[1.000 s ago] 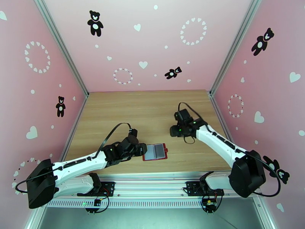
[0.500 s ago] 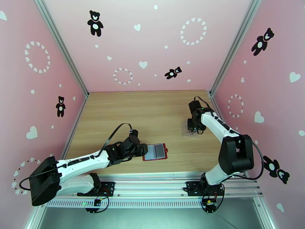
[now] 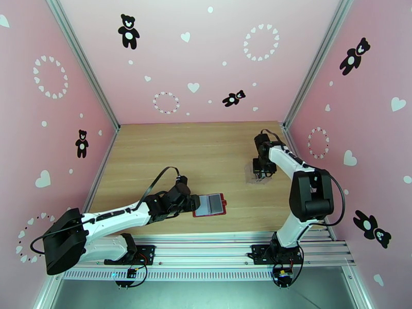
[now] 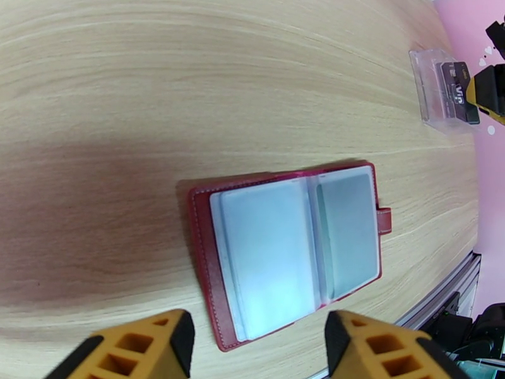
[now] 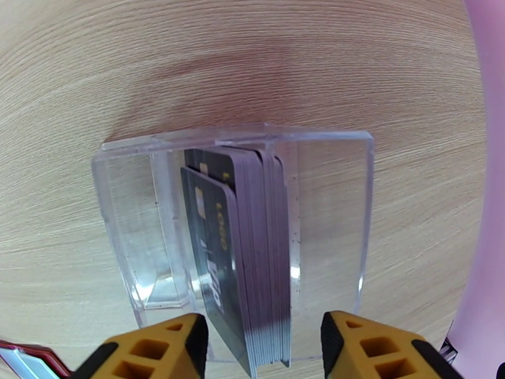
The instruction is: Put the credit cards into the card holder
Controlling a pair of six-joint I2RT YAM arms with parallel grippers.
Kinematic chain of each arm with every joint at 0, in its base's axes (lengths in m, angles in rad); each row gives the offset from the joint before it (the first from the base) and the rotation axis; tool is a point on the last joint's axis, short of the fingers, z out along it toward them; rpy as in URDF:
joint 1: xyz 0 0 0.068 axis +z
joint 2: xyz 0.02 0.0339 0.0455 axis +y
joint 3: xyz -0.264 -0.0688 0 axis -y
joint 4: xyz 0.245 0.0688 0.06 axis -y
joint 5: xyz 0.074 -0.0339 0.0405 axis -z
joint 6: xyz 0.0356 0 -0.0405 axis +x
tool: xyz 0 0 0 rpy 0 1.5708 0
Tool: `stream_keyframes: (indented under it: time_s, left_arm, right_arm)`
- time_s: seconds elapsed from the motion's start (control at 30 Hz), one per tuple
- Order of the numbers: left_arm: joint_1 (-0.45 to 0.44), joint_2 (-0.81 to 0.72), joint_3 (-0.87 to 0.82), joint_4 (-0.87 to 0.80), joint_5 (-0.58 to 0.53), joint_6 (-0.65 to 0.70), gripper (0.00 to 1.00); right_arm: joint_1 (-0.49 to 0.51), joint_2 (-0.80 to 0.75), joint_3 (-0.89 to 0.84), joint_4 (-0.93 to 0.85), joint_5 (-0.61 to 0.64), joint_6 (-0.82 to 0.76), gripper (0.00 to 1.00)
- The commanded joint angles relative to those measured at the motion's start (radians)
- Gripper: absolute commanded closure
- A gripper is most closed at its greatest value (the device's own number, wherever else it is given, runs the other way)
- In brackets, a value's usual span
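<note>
Right claw (image 5: 264, 352): fingers spread, nothing between them, hanging right over the cards (image 5: 243, 247).

Cards: a dark stack standing on edge inside a clear box (image 5: 331, 184), far right of the table (image 3: 206, 145). In your wrist view the stack's long edges run straight away from the claw and its faces turn toward the two fingers, so as I read it the jaws already lie across the stack's thickness.

In the way: the box walls flank the stack. Bring the fingers down inside them, likely one into the bare compartment on the left.

Holder (image 4: 287, 247): open flat, pockets up, near edge of the table, well apart from the box.

Left claw (image 4: 259, 352): spread, empty, just beside the holder's left cover, the nearer arm for steadying it.
</note>
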Motion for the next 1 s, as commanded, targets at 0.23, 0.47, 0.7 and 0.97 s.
stream_keyframes:
  time_s: [0.23,0.47,0.7,0.97]
  left_arm:
    - [0.005,0.013,0.011,0.013,0.015,0.009,0.4]
    - [0.005,0.012,0.008,0.026,0.03,0.01,0.4]
    - [0.005,0.016,0.01,0.024,0.024,0.01,0.4]
    - [0.005,0.018,0.008,0.022,0.025,0.008,0.4]
  right_arm:
    - [-0.003,0.049,0.05,-0.026,0.045,-0.002,0.5]
    - [-0.002,0.037,0.053,-0.04,0.112,0.004,0.52]
    - [-0.011,0.007,0.048,-0.044,0.119,0.012,0.57]
    - [-0.022,-0.018,0.041,-0.046,0.108,0.011,0.68]
